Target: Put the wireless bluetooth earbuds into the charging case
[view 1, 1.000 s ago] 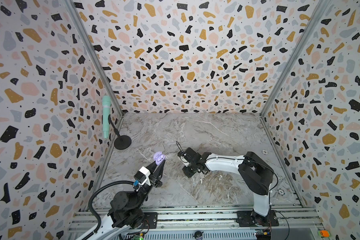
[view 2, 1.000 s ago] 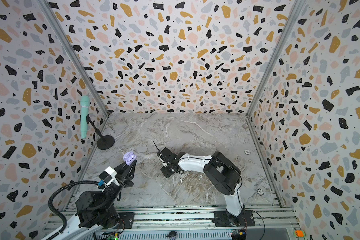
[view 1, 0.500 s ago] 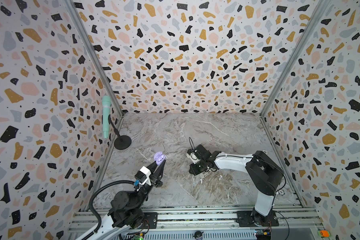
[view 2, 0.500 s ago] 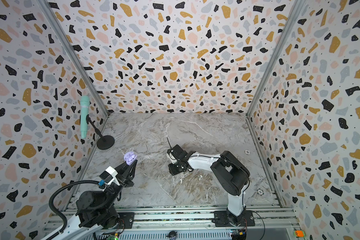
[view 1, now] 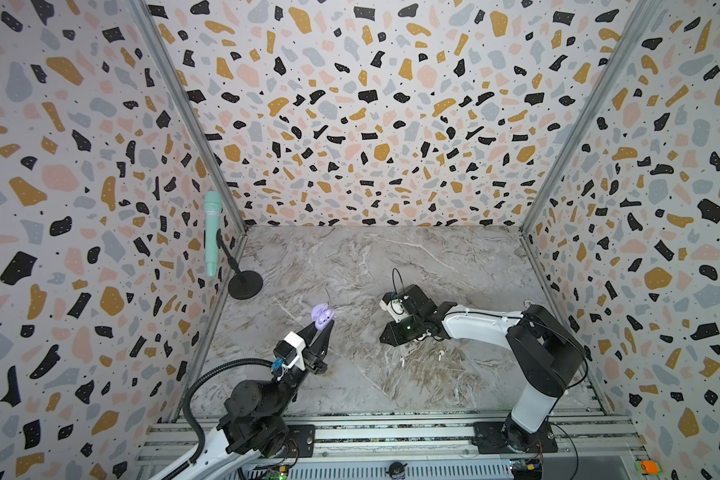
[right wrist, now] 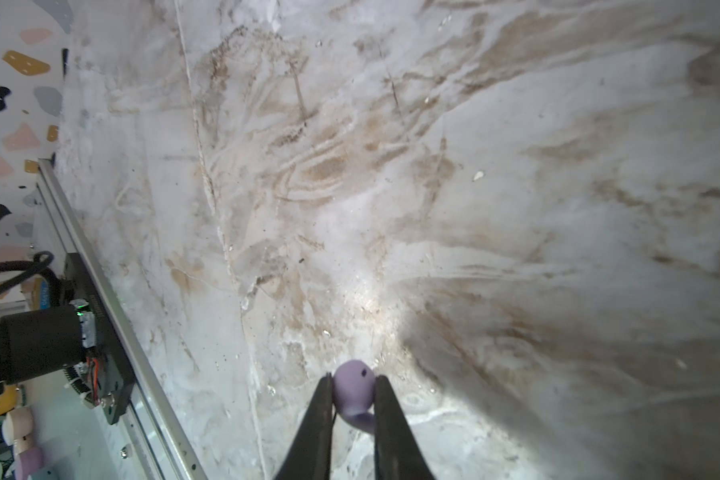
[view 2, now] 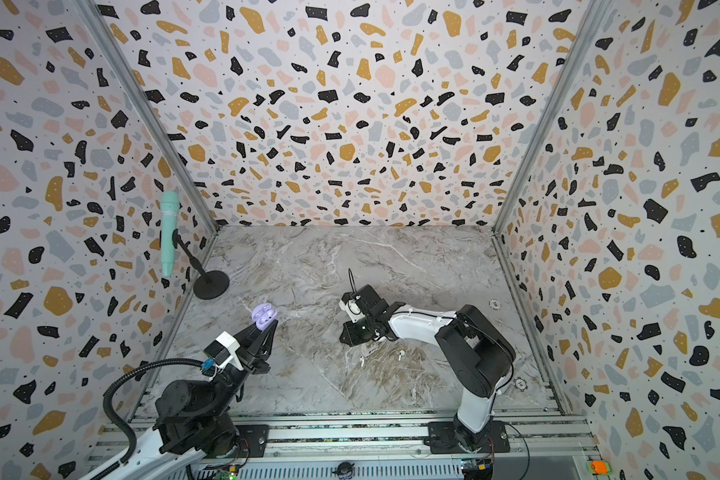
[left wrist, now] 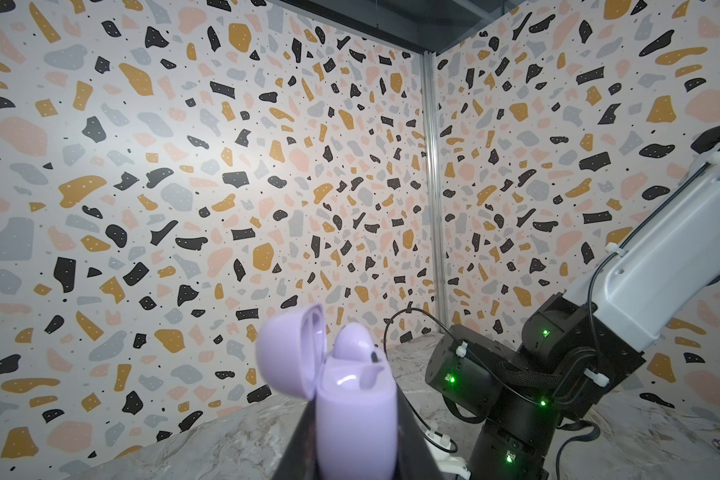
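Low and left of centre in both top views, over your marble table, the left gripper is clamped on the base of a glossy lavender charging case; its domed lid is hinged open and a lavender earbud sits in one well. Just right of centre, your right gripper pinches a second lavender earbud, a rounded bulb with a dark dot and a short curved stem. Two tiny white earbuds lie apart on the marble just below that gripper.
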Motion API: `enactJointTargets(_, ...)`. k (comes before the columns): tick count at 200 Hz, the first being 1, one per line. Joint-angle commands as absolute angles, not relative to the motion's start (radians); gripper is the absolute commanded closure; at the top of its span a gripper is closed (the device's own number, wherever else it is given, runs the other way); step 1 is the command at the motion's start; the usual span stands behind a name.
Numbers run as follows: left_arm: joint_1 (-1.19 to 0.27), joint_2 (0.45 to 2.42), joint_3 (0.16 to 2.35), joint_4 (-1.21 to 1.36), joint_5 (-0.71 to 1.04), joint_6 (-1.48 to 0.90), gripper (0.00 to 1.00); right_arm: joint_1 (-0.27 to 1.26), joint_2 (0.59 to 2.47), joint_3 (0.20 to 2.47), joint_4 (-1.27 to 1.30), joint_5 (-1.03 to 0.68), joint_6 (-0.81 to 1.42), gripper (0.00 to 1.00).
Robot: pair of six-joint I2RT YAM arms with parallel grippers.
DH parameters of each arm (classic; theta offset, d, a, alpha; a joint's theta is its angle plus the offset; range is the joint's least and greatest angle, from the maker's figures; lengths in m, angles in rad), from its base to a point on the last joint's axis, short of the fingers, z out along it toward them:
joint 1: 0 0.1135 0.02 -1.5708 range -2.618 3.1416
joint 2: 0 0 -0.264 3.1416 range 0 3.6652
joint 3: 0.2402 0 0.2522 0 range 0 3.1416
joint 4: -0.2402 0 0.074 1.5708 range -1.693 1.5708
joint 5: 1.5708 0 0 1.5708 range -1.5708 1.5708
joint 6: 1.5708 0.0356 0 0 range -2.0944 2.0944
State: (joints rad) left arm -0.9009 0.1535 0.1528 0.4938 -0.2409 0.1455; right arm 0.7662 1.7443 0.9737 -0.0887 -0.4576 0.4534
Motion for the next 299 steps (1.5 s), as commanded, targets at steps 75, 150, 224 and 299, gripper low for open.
enactJointTargets(75,-0.909,0.178,0.146,0.543,-0.218,0.143,1.00,0.696,1.655,0.887,0.046,-0.647,0.527,0.81)
enactJointTargets(150,-0.910,0.193,0.146,0.544,-0.212,0.140,1.00,0.652,1.621,0.831,0.123,-0.742,0.572,0.81)
enactJointTargets(224,-0.912,0.204,0.146,0.546,-0.204,0.138,1.00,0.647,1.531,0.804,0.175,-0.808,0.593,0.80)
enactJointTargets(299,-0.914,0.223,0.140,0.557,-0.192,0.140,1.00,0.646,1.410,0.801,0.212,-0.854,0.648,0.79)
